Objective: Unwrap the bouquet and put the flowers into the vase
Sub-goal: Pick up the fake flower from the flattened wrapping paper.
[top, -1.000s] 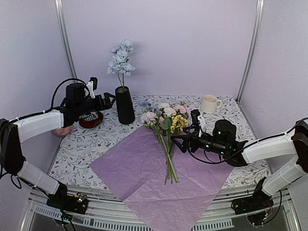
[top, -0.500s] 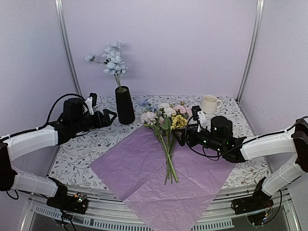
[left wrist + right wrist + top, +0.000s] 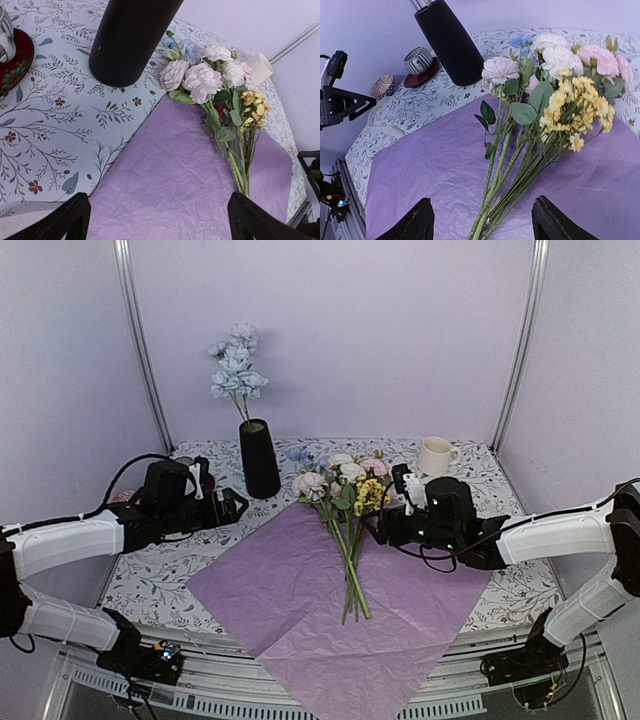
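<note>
The vase (image 3: 259,457) stands upright toward the far left of the floral-patterned table (image 3: 160,560), with one pale blue sprig (image 3: 237,365) rising out of its mouth. Just right of it lie the loose flowers (image 3: 345,515), with the pink, white and yellow heads pointing to the far side and the green stems running back toward the near edge. The stems rest on the spread pink-lilac paper sheet (image 3: 290,600), while the heads reach past its far edge onto the table (the pale blue bloom at the very back is partly hidden by the others). The left gripper (image 3: 236,506) hangs low over the table to the near left of the vase; its fingers are spread wide and hold nothing. The right gripper (image 3: 372,530) is at the right side of the bunch. In the right wrist view its fingers (image 3: 417,225) stand apart, one on each side of the stems' lower part, and do not press on them. A cream mug (image 3: 435,455) sits at the far right, well apart from the vase. A striped cup (image 3: 418,60) on a red saucer (image 3: 423,76) sits left of the vase.
</note>
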Robot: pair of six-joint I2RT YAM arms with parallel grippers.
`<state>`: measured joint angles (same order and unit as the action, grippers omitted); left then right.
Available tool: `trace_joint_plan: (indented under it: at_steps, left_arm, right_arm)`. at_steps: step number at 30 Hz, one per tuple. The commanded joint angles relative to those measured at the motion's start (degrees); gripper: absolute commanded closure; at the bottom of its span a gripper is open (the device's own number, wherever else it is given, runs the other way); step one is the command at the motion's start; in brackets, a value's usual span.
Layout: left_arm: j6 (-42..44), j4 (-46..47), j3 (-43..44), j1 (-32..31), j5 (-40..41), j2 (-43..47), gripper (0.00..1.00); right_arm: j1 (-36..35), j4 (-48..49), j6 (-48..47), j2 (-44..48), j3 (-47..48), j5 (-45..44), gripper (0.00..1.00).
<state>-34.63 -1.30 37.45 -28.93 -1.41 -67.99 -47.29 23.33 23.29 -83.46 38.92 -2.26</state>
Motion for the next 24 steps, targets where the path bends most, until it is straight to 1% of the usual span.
trace_joint_plan:
  at_steps: [1,2,4,5,10,15,18,21,24]
  left_arm:
    - [-3.44,-1.01,-2.37,-0.95,4.56,1.28,0.02]
    - [-3.22,-0.68,-2.54,-0.95,5.20,1.54,0.02]
    - [-2.46,-0.49,-2.64,-0.83,6.96,2.06,0.02]
    - [-1.97,-0.01,-2.75,-0.80,7.15,2.34,0.02]
    - [1.69,8.17,-6.36,-0.71,1.83,3.97,0.03]
    - [4.15,15.59,-8.34,-0.71,-2.38,3.56,0.05]
    - [4.25,20.16,-8.79,-0.76,-4.76,2.03,0.05]
    - [3.93,24.41,-8.80,-0.97,-7.15,-0.17,0.08]
    - [4.63,28.27,-8.84,-1.58,-7.81,-2.02,0.10]
  right_arm:
    - [-0.03,-8.92,1.93,-0.64,3.43,-0.13,0.39]
    - [-0.03,-10.64,2.20,-1.15,4.32,0.37,0.42]
    - [-0.07,-13.43,3.34,-2.13,5.81,2.03,0.45]
    - [-0.06,-14.40,4.30,-2.63,6.36,2.68,0.48]
    - [0.00,-18.82,8.99,-5.74,8.71,7.35,0.56]
    - [-0.36,-18.64,13.65,-7.35,9.04,13.13,0.59]
    - [-1.31,-20.16,15.54,-7.64,9.46,12.03,0.61]
    - [-2.55,-23.19,16.65,-7.85,10.42,9.54,0.60]
    - [-3.71,-24.33,17.48,-8.02,11.17,8.41,0.60]
